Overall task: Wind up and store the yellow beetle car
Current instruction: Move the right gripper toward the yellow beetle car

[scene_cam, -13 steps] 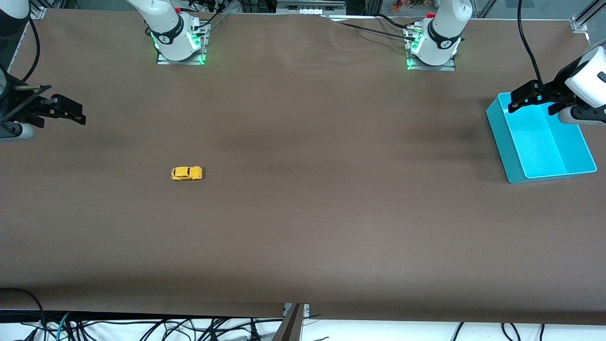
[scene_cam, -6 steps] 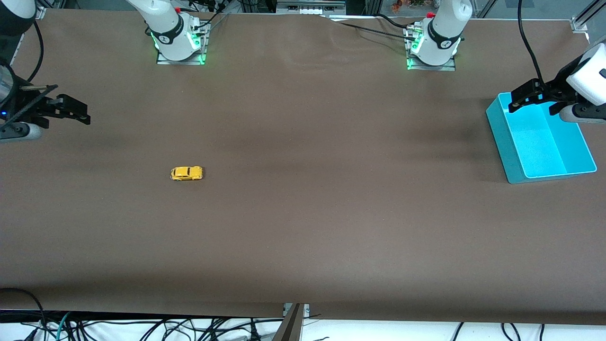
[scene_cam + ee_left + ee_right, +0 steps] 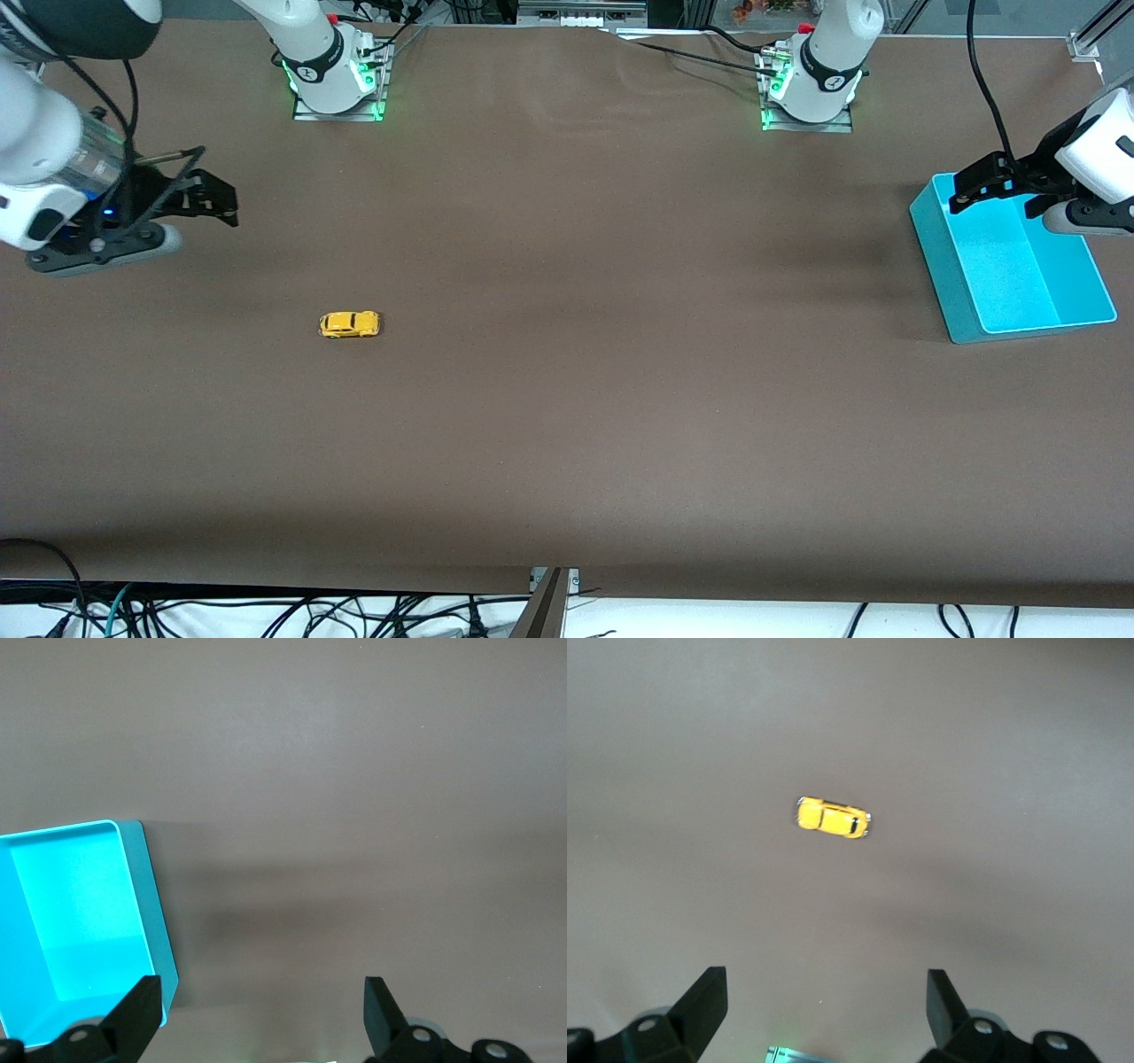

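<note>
The yellow beetle car (image 3: pixel 349 324) sits on its wheels on the brown table toward the right arm's end; it also shows in the right wrist view (image 3: pixel 833 818). My right gripper (image 3: pixel 213 202) is open and empty, up in the air over the table at that end, apart from the car; its fingers (image 3: pixel 700 1003) show wide apart in the right wrist view. My left gripper (image 3: pixel 974 189) is open and empty, over the rim of the turquoise bin (image 3: pixel 957 266) at the left arm's end. The bin (image 3: pixel 80 904) shows empty in the left wrist view.
The two arm bases (image 3: pixel 335 71) (image 3: pixel 811 80) stand along the table's edge farthest from the front camera. Cables hang below the table's near edge (image 3: pixel 549 585).
My right gripper has moved in from the table's end toward the car. The left gripper has barely shifted. The car has not moved.
</note>
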Robot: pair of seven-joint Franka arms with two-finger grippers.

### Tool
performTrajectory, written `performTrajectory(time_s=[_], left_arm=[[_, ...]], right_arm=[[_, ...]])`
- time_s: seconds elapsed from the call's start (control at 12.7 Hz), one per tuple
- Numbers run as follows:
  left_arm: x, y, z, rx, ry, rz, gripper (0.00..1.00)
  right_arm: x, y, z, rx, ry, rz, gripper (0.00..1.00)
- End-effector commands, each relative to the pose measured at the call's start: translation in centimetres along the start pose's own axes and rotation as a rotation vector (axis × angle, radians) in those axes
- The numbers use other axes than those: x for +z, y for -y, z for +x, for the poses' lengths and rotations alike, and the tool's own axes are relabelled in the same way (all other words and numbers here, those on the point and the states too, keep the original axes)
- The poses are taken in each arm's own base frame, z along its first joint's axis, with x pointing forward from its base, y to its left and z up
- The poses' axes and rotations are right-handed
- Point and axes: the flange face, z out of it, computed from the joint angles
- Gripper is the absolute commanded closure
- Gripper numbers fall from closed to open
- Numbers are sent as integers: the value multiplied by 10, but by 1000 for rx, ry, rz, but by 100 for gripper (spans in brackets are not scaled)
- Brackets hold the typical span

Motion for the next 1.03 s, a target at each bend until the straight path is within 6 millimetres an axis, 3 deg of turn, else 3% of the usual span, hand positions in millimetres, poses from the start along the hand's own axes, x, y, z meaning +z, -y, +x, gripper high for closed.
performTrajectory(time_s=[0.0, 0.24, 0.47, 0.95], left_arm=[[-5, 1, 2, 16, 3, 15, 0], [-3, 0, 2, 17, 8, 16, 0], [1, 0, 6, 18, 14, 17, 0], [1, 3, 6, 14, 12, 15, 0]], right_arm=[[7, 7, 3, -17, 32, 6, 1], [23, 9, 0, -48, 123, 15, 1], [36, 11, 2, -242, 167, 21, 1], [81, 6, 15, -635, 175, 58, 1]])
